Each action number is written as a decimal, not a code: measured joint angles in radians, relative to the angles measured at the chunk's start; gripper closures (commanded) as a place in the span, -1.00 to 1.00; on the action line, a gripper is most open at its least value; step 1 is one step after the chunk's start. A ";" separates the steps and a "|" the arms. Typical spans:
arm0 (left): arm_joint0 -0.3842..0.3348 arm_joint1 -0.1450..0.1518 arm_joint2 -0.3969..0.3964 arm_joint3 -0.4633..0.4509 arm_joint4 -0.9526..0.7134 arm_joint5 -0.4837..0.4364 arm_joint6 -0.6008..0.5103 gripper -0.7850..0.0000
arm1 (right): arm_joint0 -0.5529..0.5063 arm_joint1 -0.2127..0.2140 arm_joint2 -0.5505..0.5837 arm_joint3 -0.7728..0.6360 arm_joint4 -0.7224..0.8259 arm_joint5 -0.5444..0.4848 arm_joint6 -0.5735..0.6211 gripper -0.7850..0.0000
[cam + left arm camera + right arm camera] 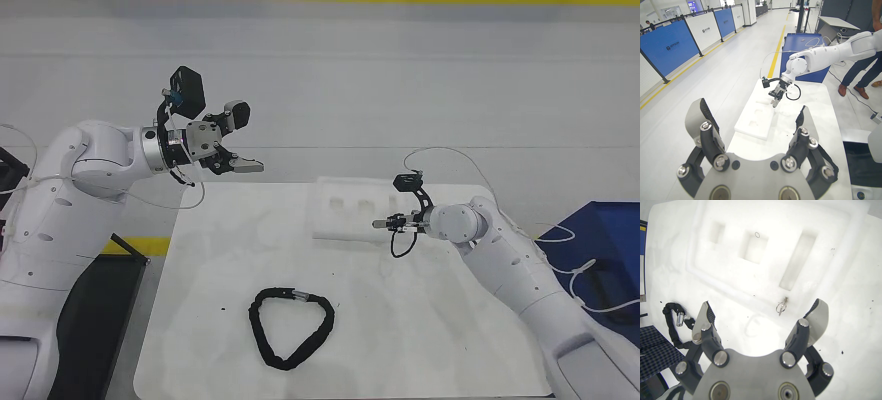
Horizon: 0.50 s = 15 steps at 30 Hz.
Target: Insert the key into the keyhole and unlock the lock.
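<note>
We count one chain lock (291, 327), one key (782, 307), one foam tray (772, 279) with three recesses (798, 260), one small ring (757, 234), one left claw (753, 106) and one right claw (762, 302).

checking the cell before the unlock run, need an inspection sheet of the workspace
surface: white table, dark specks
job's things: key lies on the tray by its long recess; lock in a closed loop on the table
clutter: small ring in the tray's middle recess
grippers: left gripper open, empty, beyond the table's far edge; right gripper open, empty, above the tray near the key
cables: white cable and black loop by the right gripper
surroundings: blue cabinet, blue partitions, yellow floor line
</note>
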 measured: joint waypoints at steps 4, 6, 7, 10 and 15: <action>0.000 0.000 0.000 0.000 0.000 0.000 0.000 -1.00 | -0.002 0.000 0.008 -0.002 0.006 -0.001 0.008 -1.00; 0.000 0.000 0.000 0.000 0.000 0.000 0.000 -1.00 | 0.006 -0.003 0.008 0.002 -0.006 0.016 0.031 -1.00; 0.000 0.000 0.000 0.000 0.000 0.000 0.000 -1.00 | 0.009 -0.005 0.008 0.006 -0.002 0.024 0.046 -1.00; 0.000 0.000 0.000 0.000 0.000 0.000 0.000 -1.00 | 0.026 -0.016 0.010 0.022 0.039 0.031 0.085 -1.00; 0.000 0.000 0.000 0.000 0.000 0.000 0.000 -1.00 | 0.058 -0.039 -0.011 0.060 0.042 0.037 0.111 -1.00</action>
